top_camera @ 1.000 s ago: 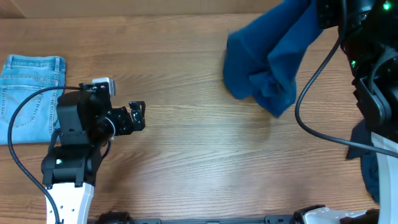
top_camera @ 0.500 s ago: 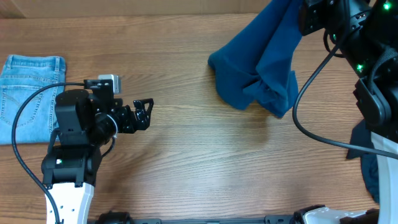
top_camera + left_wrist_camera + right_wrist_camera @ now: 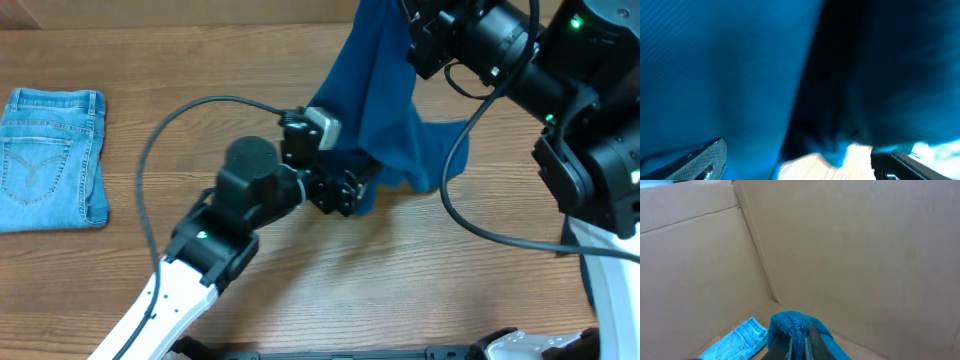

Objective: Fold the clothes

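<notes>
Overhead: we see the blue shirt (image 3: 385, 110) hanging crumpled from the right fingers (image 3: 418, 40) at the far side, its lower edge well above the worktop (image 3: 300, 290). The left fingers (image 3: 345, 192) are right at that lower edge. Folded jeans (image 3: 50, 160) lie well apart, far left.

Left wrist: the left fingers (image 3: 700, 157) are spread wide. The shirt fills the view just ahead, ungripped, with a dark fold down the middle.

Right wrist: the right fingers (image 3: 815, 347) are pinching a bunched wad of shirt (image 3: 790, 325).
</notes>
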Robot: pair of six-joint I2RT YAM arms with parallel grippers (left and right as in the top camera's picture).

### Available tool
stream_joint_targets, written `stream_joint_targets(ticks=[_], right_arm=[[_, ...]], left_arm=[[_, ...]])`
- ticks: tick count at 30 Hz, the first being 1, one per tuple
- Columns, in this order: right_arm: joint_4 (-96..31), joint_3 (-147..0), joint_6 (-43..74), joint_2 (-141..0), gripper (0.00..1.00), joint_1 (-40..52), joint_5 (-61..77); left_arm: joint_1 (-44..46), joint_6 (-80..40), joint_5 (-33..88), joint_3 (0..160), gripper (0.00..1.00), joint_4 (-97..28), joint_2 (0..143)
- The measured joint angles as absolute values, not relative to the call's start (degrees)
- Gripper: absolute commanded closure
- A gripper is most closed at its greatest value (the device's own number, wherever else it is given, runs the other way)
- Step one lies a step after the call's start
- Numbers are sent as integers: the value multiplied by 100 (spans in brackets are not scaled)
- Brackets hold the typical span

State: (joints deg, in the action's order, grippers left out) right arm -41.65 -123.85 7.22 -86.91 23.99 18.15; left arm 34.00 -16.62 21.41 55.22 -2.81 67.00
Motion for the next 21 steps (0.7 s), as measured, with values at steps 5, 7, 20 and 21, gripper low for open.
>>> stream_joint_targets(ticks=[5, 7, 20, 21], right_arm=[[-4230, -12385, 926, -9107, 96, 2399, 1717], [-4254, -12385, 939, -9220, 96, 2383, 1518], [-3966, -12385, 1297, -9249, 96, 2362, 1931], [-3933, -12385, 1365, -9249, 97, 2362, 2023]], left_arm=[[3789, -1905, 2296, 5522, 11, 23, 6781], [3791, -2027, 2517, 5522, 10, -3, 6781], [3791, -2139, 2060, 5524, 6, -58, 6952], [3791, -2150, 2025, 5522, 6, -40, 7030]])
